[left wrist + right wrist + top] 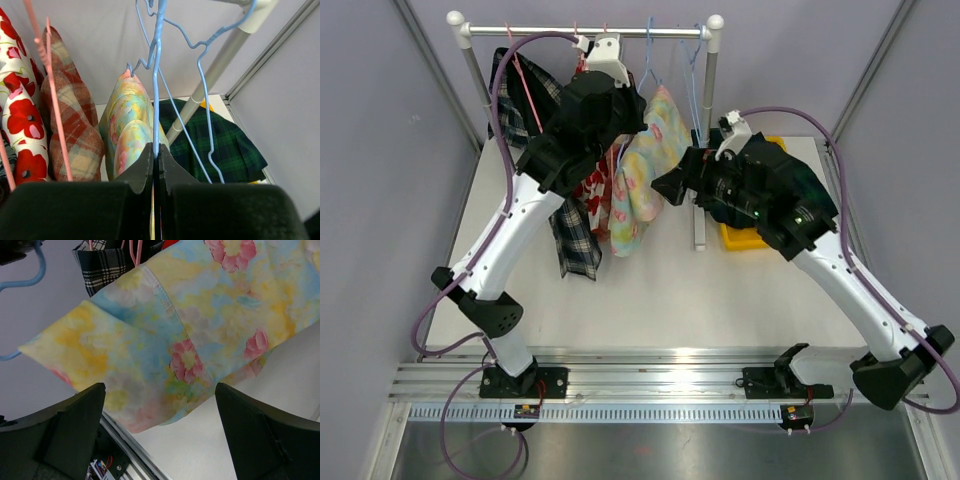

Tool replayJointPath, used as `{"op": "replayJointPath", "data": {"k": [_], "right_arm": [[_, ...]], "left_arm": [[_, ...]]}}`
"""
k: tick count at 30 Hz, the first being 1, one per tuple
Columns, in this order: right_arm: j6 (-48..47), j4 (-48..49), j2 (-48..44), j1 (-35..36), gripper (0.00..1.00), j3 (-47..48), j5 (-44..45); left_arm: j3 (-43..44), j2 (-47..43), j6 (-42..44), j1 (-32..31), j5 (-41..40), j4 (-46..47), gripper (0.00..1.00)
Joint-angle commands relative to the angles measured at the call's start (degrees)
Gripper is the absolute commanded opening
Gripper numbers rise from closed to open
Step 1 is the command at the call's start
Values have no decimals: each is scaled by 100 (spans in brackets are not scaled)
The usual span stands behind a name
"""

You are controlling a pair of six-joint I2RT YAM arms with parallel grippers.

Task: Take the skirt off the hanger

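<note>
A pastel floral skirt (645, 175) hangs from a blue wire hanger (650, 55) on the rack rail. My left gripper (630, 112) is just below the rail. In the left wrist view it (156, 152) is shut on the blue hanger's wire (157, 75), with the skirt (127, 125) bunched right beyond the fingertips. My right gripper (670, 185) is open beside the skirt's right side. In the right wrist view the skirt's cloth (200, 325) hangs just ahead of the wide-open gripper (160, 410), not touched by the fingers (75, 425).
A second, bare blue hanger (205, 100) hangs to the right. A red poppy skirt (20, 125) and a tan plaid skirt (70, 125) hang on pink hangers on the left. A green plaid skirt (225, 145) lies in the yellow bin (745, 238). The rack post (708, 90) stands close by.
</note>
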Motion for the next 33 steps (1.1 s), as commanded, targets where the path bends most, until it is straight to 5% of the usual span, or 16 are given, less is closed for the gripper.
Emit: {"op": "replayJointPath", "data": {"k": [1, 27, 33], "right_arm": [[-169, 159, 395, 328, 99, 384, 419], [-336, 265, 379, 1463, 99, 279, 1061], [-309, 309, 405, 1463, 66, 94, 1386]], "left_arm": [[-207, -545, 28, -156, 156, 442, 0], [-472, -625, 178, -200, 7, 547, 0], [-559, -722, 107, -209, 68, 565, 0]]}}
